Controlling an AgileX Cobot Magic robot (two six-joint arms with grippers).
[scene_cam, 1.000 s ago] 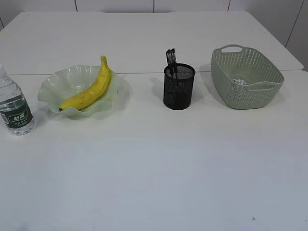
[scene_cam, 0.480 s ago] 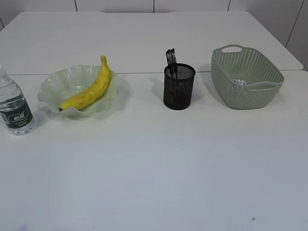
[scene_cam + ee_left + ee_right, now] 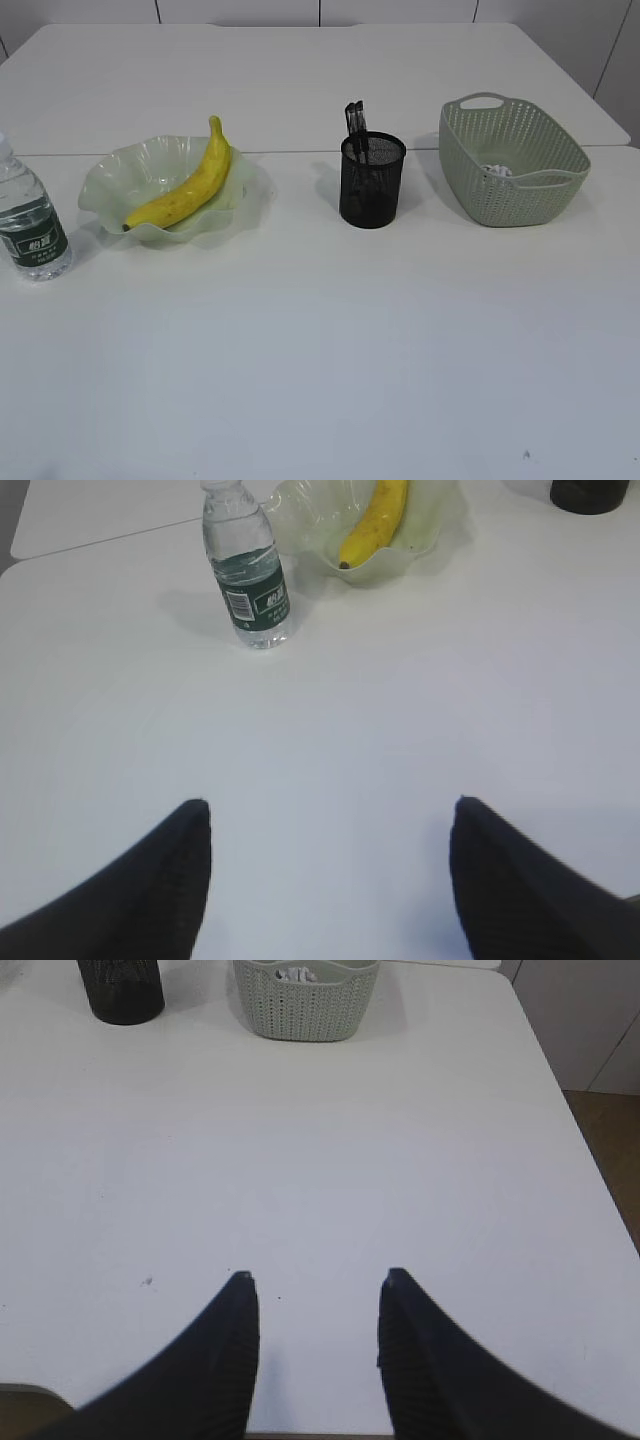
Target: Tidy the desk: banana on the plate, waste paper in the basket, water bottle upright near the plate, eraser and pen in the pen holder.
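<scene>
Banana, exterior view: the banana (image 3: pixel 186 186) lies across the pale green plate (image 3: pixel 120 170), stem end toward the far side.
Plate, exterior view: it sits on the white table (image 3: pixel 320 350), left of centre.
Bottle, exterior view: the water bottle (image 3: pixel 30 225) stands upright at the left edge, just beside the plate, not touching it.
Pen holder, exterior view: the black mesh pen holder (image 3: pixel 371 181) stands near the middle; a dark pen (image 3: pixel 355 117) sticks up out of it. An eraser cannot be made out through the mesh.
Basket, exterior view: the grey-green basket (image 3: pixel 520 170) stands to the right of the holder, with a bit of white paper (image 3: pixel 497 170) inside.
Arms, exterior view: neither arm shows.
Left wrist view, objects: the bottle (image 3: pixel 247 575) stands upright with the plate (image 3: pixel 400 555) and banana (image 3: pixel 374 525) just beyond it; the holder's base (image 3: pixel 590 492) is at the top right corner.
Left wrist view, jaws: the left gripper (image 3: pixel 330 820) hangs over bare table, jaws spread wide, nothing between them.
Right wrist view, objects: the holder (image 3: pixel 122 988) and basket (image 3: pixel 305 1005) stand at the far edge, paper (image 3: pixel 297 974) visible in the basket.
Right wrist view, jaws: the right gripper (image 3: pixel 318 1280) is over bare table near its front edge, jaws apart and empty, narrower than the left's.
</scene>
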